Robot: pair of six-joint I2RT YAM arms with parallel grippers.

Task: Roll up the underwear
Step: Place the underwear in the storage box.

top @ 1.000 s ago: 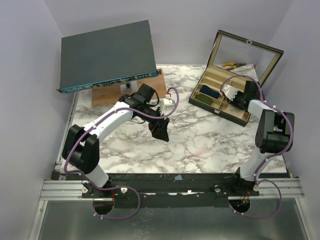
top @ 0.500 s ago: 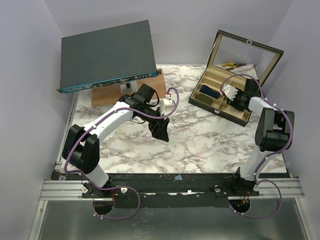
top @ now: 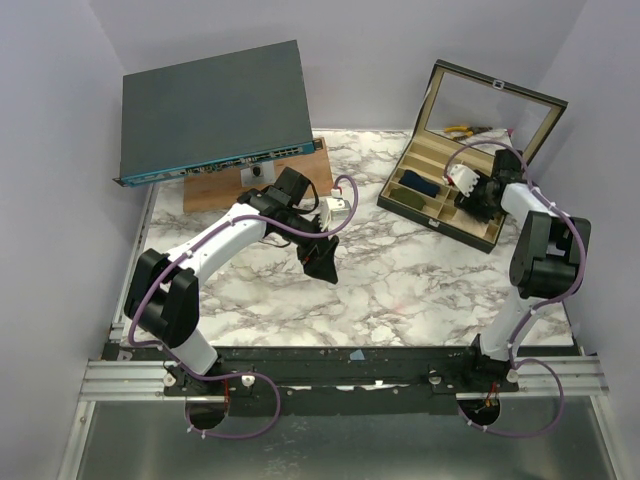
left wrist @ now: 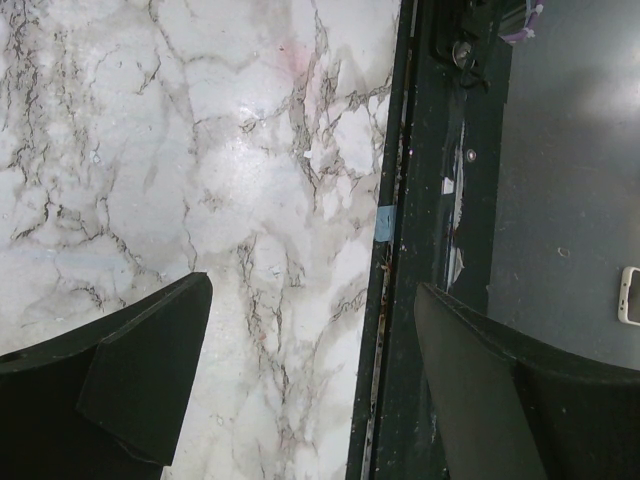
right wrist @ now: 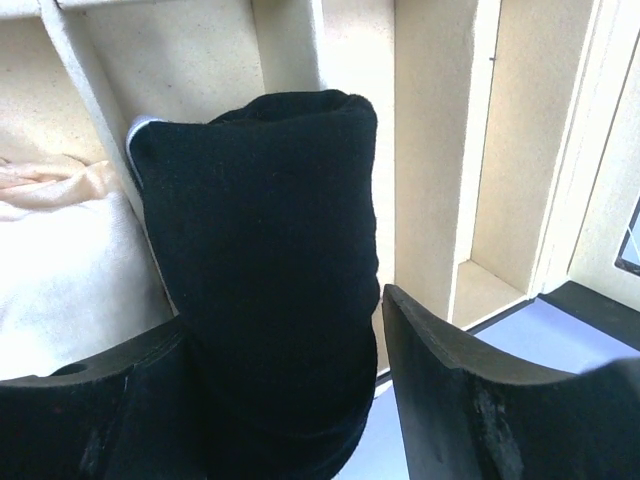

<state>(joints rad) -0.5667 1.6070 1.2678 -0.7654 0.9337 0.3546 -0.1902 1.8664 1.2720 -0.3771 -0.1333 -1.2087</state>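
The underwear (right wrist: 260,260) is a rolled black bundle with a sliver of white trim, standing in a compartment of the beige-lined box (top: 430,222). My right gripper (right wrist: 285,330) straddles it with its jaws open. A gap shows between the right finger (right wrist: 450,390) and the fabric, while the left finger sits close against the roll. From above, the right gripper (top: 470,196) hangs over the box's right end. My left gripper (top: 322,262) hovers open over the marble table (top: 400,280) with nothing in it; its wrist view shows only marble and the black front rail between the left gripper (left wrist: 315,290) fingers.
A dark blue fabric roll (top: 420,187) lies in another compartment, and cream cloth (right wrist: 60,260) fills the one beside the underwear. The box lid (top: 497,105) stands up behind. A grey network switch (top: 215,110) rests on a wooden board (top: 215,190) at back left.
The right jaws have spread apart, coming off the underwear roll, and the right wrist has shifted slightly toward the back. The left arm has not moved.
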